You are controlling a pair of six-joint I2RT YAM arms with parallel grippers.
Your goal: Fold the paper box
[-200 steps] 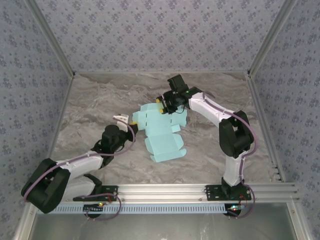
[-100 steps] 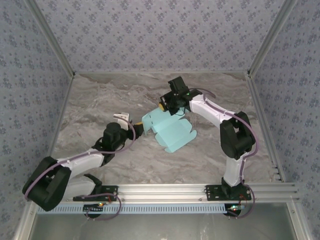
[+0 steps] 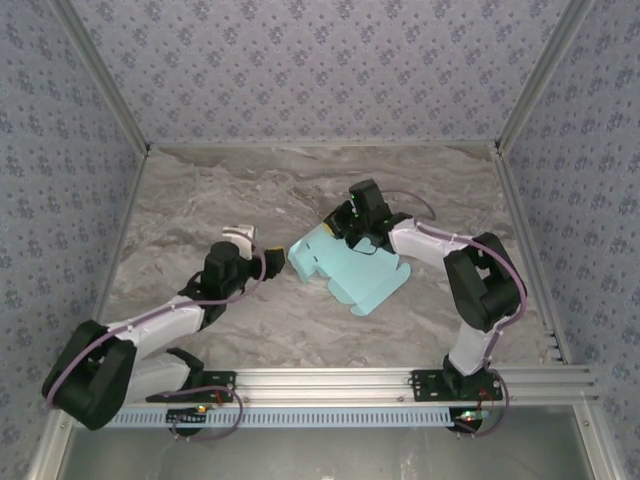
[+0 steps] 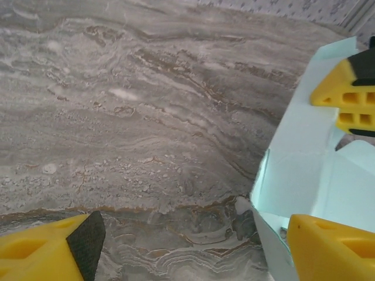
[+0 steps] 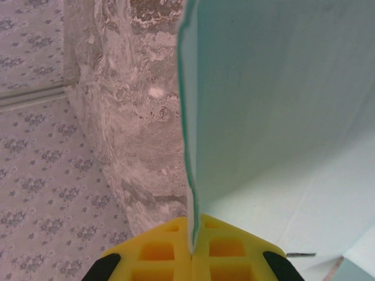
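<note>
There's the right pincer clenched on a thin edge of the pale light-blue card paper box, its yellow pads pressed together. The left pincer is released, jaws wide (a box corner sits just beside one finger). The box sits mid-table on the grey marbled table, with lilac floral-print walls all round.

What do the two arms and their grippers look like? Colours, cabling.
The left arm and right arm have white link shells, black joint housings and a purple cable looped alongside. The left gripper and right gripper have yellow fingers with lattice cut-outs and black pads.
</note>
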